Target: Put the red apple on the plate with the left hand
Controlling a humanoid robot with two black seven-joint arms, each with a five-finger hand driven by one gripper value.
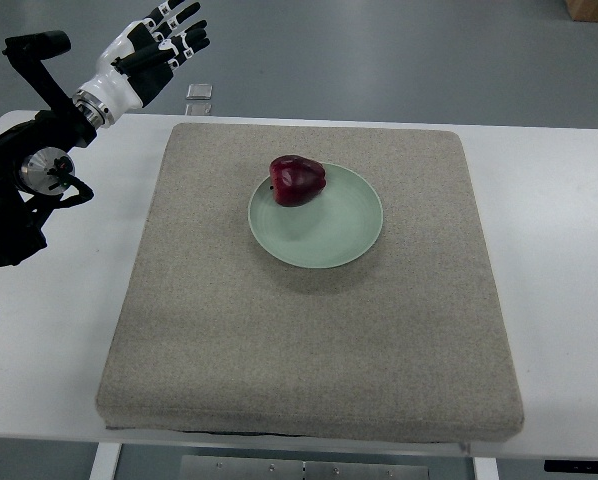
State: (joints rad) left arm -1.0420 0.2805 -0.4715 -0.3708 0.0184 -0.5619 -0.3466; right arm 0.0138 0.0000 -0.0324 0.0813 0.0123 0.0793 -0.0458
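A steep overhead view looks down on a white table that fills most of the frame, with grey floor beyond its far edge. A large square mat of coarse beige-grey fabric lies flat on the table and covers its middle. Slightly behind the centre of the mat sits a round, pale green plate. A dark red apple rests on the plate, at its far-left part near the rim, with a small glossy highlight on its skin. In the upper left corner, the robot's left arm, black and jointed, comes in from the left edge over the bare table. Its left hand, white with black segments, is raised beyond the far-left corner of the mat, above the table's back edge. The fingers are stretched out and slightly spread, and they grasp nothing. The hand is well apart from the apple and the plate. Just beside the fingertips, on the floor behind the table, lies a small pale square object; what it is cannot be made out.
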